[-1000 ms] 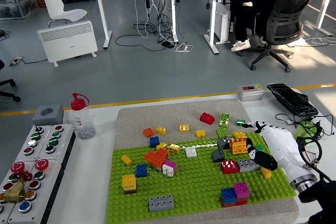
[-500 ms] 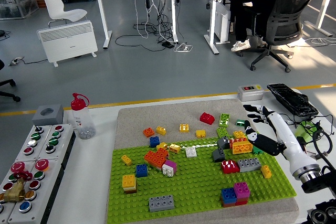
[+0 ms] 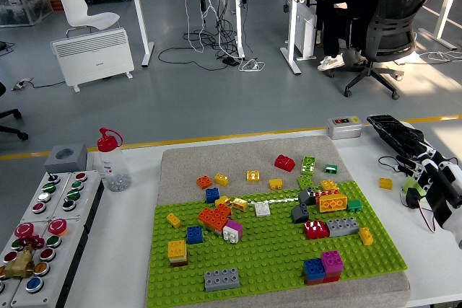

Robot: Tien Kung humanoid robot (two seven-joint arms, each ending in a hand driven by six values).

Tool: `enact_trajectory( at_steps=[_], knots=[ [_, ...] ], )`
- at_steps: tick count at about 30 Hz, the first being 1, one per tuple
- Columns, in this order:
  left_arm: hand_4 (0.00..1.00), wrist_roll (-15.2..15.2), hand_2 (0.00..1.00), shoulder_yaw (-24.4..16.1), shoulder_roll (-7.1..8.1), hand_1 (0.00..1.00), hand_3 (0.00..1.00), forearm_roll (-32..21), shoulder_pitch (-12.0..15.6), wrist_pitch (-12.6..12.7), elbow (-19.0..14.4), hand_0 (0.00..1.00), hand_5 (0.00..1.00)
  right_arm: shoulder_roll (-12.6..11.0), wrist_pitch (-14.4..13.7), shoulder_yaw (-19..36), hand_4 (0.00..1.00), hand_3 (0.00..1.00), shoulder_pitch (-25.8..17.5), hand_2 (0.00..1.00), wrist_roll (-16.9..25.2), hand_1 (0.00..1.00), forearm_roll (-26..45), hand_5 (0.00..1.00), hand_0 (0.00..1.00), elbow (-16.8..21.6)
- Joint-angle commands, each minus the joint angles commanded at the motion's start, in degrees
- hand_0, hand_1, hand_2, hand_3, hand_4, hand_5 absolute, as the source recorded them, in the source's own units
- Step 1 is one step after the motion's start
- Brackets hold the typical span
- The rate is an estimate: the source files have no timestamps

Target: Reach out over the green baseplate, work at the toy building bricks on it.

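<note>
The green baseplate is lying on a grey mat in the middle of the table, and many bricks are sitting on it; a grey brick is standing near its front edge, a blue and magenta pair is at the front right, and a yellow-orange brick is at the back right; more bricks, among them a red one, are lying on the mat behind the plate. The right hand is hanging at the right edge of the picture, beside the plate and not touching it; its fingers are perhaps curled, but I cannot tell for sure. A small yellow brick is lying on the table near this hand; a bottle and a button box are standing at the left.
</note>
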Motion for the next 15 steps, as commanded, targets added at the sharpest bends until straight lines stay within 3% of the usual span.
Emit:
enact_trajectory(
  at_steps=[6, 15],
  knots=[
    [0.363, -0.1, 0.692, -0.1, 0.00, 0.700, 0.625, 0.0, -0.3, 0.1, 0.0, 0.690, 0.998, 1.1, 0.6, 3.4, 0.620, 0.811, -1.6, 0.840, 0.3, 0.805, 11.5, 0.681, 0.831, 1.1],
    [0.362, -0.3, 0.691, -0.2, 0.03, 0.700, 0.624, 0.3, -0.9, 0.3, 0.0, 0.690, 0.998, 2.3, 0.5, 4.1, 0.603, 0.805, -2.0, 0.825, 1.2, 0.799, 29.1, 0.675, 0.828, 1.7]
  ],
)
